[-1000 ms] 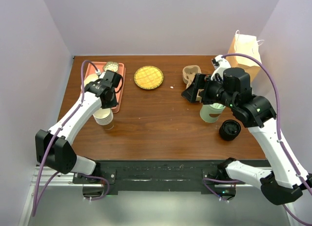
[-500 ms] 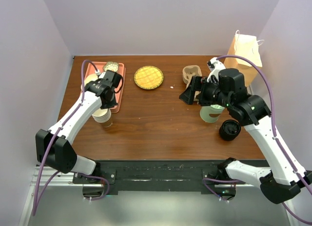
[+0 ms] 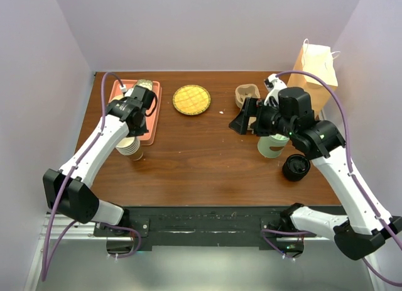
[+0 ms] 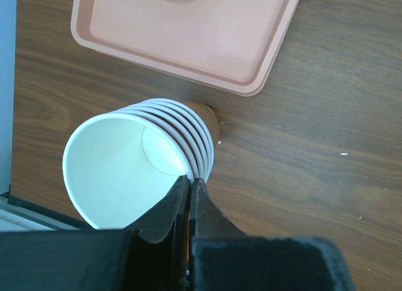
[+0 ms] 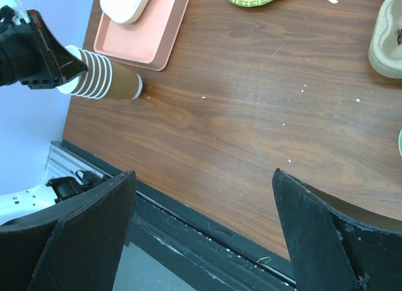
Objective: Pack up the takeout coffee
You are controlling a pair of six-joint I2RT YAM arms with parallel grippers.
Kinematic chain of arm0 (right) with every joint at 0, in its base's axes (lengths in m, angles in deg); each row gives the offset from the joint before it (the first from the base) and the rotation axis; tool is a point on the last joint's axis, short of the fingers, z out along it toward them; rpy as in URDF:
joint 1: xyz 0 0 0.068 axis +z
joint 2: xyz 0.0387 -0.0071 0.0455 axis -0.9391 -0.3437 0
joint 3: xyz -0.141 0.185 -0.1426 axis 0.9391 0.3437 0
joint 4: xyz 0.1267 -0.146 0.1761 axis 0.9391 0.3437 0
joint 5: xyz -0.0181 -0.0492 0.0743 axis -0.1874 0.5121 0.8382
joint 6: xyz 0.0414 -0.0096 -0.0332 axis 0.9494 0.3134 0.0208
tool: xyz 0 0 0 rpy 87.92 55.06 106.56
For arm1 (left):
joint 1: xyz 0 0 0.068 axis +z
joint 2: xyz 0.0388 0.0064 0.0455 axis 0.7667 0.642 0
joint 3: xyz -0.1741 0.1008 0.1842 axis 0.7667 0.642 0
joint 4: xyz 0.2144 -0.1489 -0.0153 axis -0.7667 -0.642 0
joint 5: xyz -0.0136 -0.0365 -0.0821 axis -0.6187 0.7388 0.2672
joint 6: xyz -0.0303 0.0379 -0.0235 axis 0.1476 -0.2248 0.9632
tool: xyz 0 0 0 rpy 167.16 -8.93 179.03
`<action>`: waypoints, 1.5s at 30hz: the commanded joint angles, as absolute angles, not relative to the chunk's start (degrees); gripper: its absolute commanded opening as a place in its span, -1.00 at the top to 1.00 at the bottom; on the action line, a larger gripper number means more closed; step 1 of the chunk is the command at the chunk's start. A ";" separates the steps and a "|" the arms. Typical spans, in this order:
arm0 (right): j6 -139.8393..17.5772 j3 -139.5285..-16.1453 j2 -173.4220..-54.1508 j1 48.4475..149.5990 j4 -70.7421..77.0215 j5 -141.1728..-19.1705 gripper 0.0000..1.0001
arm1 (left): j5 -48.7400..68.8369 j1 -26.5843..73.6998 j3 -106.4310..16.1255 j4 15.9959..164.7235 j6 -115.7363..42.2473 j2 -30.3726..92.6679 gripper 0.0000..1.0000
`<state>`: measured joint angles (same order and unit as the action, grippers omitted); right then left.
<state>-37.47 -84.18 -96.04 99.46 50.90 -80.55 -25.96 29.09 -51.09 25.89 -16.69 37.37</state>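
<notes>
Lids: short stack of round black ones, set at the near right of the tabletop (image 3: 207,159), just beside a pale-green cup (image 3: 273,146); touched by neither hand.

Left hand (image 4: 190,185): fingers pinched fully together on the rim of the top cup in a stack of paper cups (image 4: 144,159). The stack is placed at the left, just on the near side of a pink tray (image 4: 188,39).

Right hand (image 5: 202,178): fingers spread wide, nothing gripped, poised above the middle of the tabletop.

Yellow plate (image 3: 191,99) and pulp carrier (image 3: 247,95) are listed at the far side, with a paper bag (image 3: 316,68) at the far right.
</notes>
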 commanded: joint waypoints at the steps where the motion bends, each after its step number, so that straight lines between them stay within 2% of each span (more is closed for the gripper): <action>1: -36.48 -85.17 -96.77 99.60 48.86 -79.20 -0.86 | -27.57 29.49 -50.86 25.33 -18.18 36.16 1.00; 6: -36.39 -85.79 -97.39 99.52 49.04 -79.20 -0.86 | -25.81 29.49 -47.88 25.32 -17.39 35.72 1.00; 15: -36.04 -84.82 -97.74 99.60 48.78 -78.76 -0.86 | -25.81 29.49 -47.51 25.33 -17.39 35.99 0.65; 19: -36.13 -84.56 -97.74 99.60 47.98 -78.23 -0.86 | -25.55 29.49 -47.25 25.06 -17.47 36.07 0.61; 24: -36.48 -84.47 -97.92 99.60 48.16 -78.06 -0.86 | -25.37 29.49 -46.81 24.62 -17.47 35.81 0.74; 30: -36.74 -84.29 -98.01 99.60 48.42 -77.88 -0.86 | -26.07 29.49 -48.22 23.83 -17.48 35.55 0.65; 32: -36.83 -84.38 -98.01 99.52 48.51 -77.88 -0.86 | -25.99 29.49 -48.22 23.57 -17.65 35.63 0.77; 33: -37.01 -84.47 -98.10 99.60 48.51 -77.88 -0.86 | -25.99 29.49 -48.22 23.57 -17.65 35.63 0.96; 34: -37.10 -84.56 -98.01 99.60 48.69 -77.88 -0.86 | -26.07 29.49 -48.22 23.48 -17.65 35.63 1.00; 37: -37.10 -84.56 -98.10 99.60 48.86 -77.79 -0.86 | -26.51 29.49 -48.66 23.13 -17.56 35.46 0.96; 39: -37.18 -84.56 -98.01 99.60 49.04 -77.79 -0.86 | -27.04 29.49 -49.36 22.43 -17.56 35.46 0.68; 41: -37.27 -84.47 -98.01 99.52 49.13 -77.79 -0.86 | -27.30 29.49 -49.80 22.08 -17.83 35.37 0.67; 42: -37.27 -84.47 -97.92 99.60 49.13 -77.79 -0.86 | -27.30 29.49 -49.89 22.07 -17.91 35.37 0.69; 43: -37.18 -84.47 -97.92 99.60 49.13 -77.79 -0.86 | -27.22 29.49 -49.97 21.99 -18.09 35.28 0.78; 44: -37.18 -84.47 -98.01 99.52 49.13 -77.71 -0.86 | -27.04 29.49 -49.89 22.07 -18.26 35.28 0.96; 45: -37.18 -84.47 -98.10 99.60 49.13 -77.71 -0.86 | -26.95 29.49 -49.80 22.16 -18.35 35.20 1.00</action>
<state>-36.90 -84.18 -97.96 99.46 50.51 -79.04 -25.65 29.11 -47.48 22.61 -17.80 37.19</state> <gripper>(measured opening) 0.931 0.053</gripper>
